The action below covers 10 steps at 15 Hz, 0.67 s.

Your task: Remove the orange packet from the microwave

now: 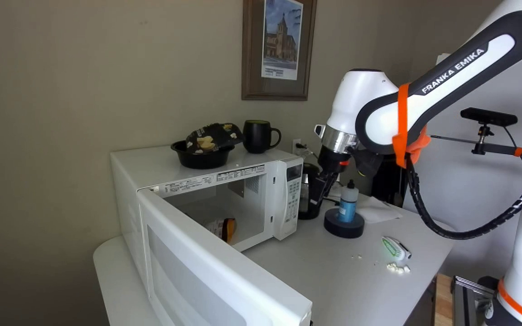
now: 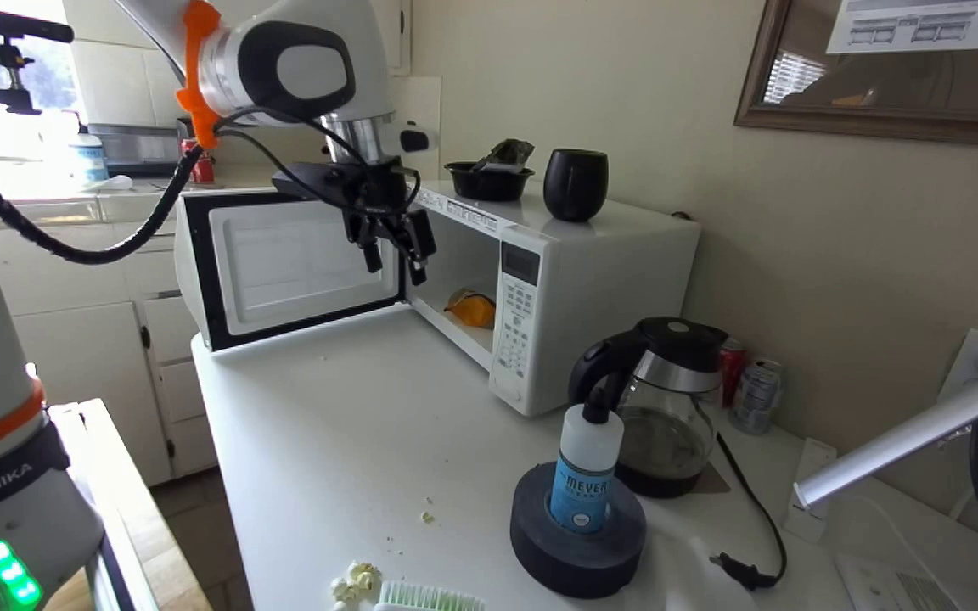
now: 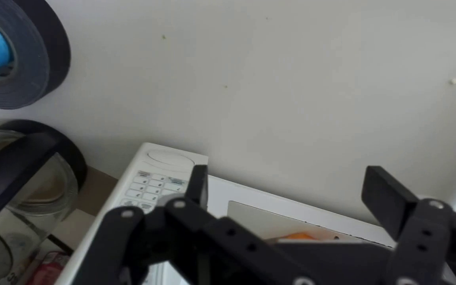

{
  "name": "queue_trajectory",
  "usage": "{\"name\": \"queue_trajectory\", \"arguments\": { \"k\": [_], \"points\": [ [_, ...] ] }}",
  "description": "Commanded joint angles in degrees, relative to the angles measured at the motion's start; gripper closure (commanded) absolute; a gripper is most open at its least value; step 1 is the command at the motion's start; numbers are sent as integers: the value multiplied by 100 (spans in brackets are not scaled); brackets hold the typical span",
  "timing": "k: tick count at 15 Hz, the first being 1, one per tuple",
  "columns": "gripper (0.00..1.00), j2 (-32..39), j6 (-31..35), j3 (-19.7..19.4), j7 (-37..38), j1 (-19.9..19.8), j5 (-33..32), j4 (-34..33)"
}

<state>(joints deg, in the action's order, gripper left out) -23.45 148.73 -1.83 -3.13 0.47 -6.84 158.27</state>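
The white boxy microwave point(image 2: 625, 280) is already open, but the small orange packet point(image 2: 474, 311) lies inside. The black two-finger gripper point(image 3: 289, 186) is spread, empty; grasping and removing seem left.

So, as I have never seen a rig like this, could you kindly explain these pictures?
The white machine is a robot arm, ending in a two-fingered gripper, open and holding nothing. Two pictures are taken from outside the robot; the third, with the gripper along the bottom, is from the wrist camera. On the table stand a microwave, its door swung open and an orange packet inside, a kettle, and a bottle set in a dark ring. A brush and popcorn lie nearby. On top of the microwave are a bowl and a mug.
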Motion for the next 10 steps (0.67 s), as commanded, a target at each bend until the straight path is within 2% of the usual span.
{"name": "queue_trajectory", "arguments": {
  "k": [1,5,7,8,10],
  "points": [
    [0,976,1139,59,-120,298,390,-2],
    [0,2032,2746,503,175,154,-99,8],
    [0,2344,2846,567,228,160,-337,1],
    [0,2010,2644,470,121,226,-132,9],
    [0,2303,2770,515,141,226,-218,-11]
  ]
}}
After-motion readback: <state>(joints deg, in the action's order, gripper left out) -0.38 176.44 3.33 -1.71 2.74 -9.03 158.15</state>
